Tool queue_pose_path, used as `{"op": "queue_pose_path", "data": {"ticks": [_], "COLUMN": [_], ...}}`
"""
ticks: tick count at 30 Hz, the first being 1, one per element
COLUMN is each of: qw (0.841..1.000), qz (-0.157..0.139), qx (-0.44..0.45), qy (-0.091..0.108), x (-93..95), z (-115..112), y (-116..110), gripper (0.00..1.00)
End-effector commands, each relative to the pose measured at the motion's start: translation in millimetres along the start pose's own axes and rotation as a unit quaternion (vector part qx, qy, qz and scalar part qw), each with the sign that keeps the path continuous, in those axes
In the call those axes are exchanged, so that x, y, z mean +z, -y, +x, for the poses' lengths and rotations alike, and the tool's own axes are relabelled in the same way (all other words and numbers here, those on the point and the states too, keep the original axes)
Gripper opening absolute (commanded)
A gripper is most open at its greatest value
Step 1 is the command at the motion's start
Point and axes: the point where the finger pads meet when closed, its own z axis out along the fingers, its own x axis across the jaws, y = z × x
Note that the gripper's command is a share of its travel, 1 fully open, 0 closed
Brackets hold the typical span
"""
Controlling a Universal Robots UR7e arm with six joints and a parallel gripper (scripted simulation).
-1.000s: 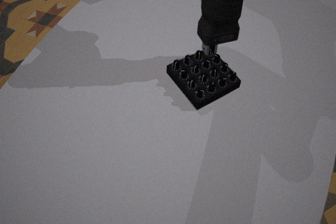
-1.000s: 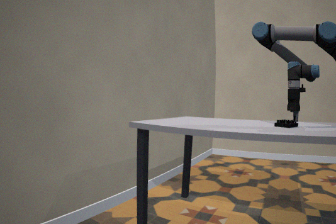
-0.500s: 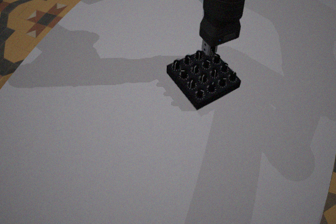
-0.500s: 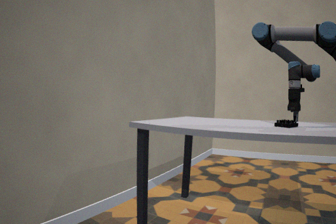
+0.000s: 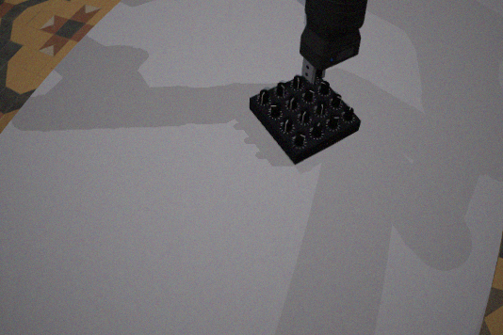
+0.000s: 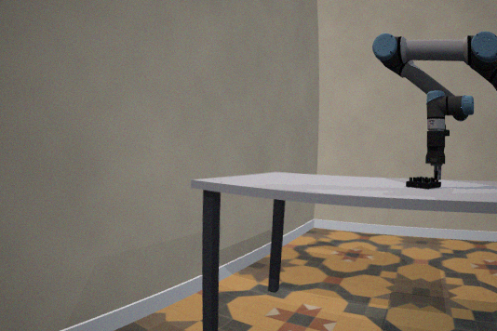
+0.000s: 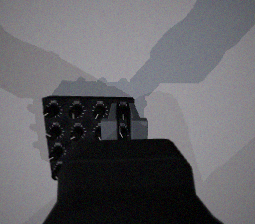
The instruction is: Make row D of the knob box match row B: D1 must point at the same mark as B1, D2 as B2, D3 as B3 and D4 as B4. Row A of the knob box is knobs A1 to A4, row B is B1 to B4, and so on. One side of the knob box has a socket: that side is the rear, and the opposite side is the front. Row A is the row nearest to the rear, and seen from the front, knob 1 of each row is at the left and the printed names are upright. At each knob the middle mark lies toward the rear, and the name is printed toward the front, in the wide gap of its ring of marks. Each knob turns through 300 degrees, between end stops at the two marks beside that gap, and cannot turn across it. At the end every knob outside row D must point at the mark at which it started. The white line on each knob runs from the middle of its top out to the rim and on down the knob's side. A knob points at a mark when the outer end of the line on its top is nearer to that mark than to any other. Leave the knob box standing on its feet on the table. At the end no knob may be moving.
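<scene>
A square black knob box [image 5: 301,141] with sixteen small black knobs stands on the pale grey table [image 5: 141,215], turned corner-on to the top camera, as the dark two-finger tool [image 5: 312,73] of the grey-and-blue robot arm [image 6: 421,77] comes straight down on a knob at the box's far edge. The grey fingers stand narrowly apart on either side of a black knob with a white line [image 7: 123,131] and are clamped on it. Which row and number that knob carries cannot be told: the printed names and the rings of marks show only as pale specks, too small and blurred to read, and no writing or brand is legible anywhere. In the wrist view the tool's black body fills the lower half and hides the near rows of the box; only some eight knobs show. From the exterior view the box [image 6: 423,183] is a low dark slab near the table's right end, and the arm's shoulder and base are cut off by the frame edge. The socket side cannot be made out.
</scene>
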Motion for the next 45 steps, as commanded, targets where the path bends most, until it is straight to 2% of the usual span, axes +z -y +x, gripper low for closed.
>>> {"op": "queue_pose_path", "data": {"ticks": [1, 20, 21, 45], "qw": [1.0, 1.0, 1.0, 1.0], "qz": [0.0, 0.0, 0.0, 0.0], "qx": [-0.004, -0.005, -0.005, -0.005], "qy": [0.0, 0.0, 0.0, 0.0], "x": [-0.3, -0.3, -0.3, -2.9], "z": [-0.2, -0.2, -0.2, -0.2], "y": [-0.2, -0.2, -0.2, -0.2], "gripper": [0.3, 0.3, 0.46, 0.46]}}
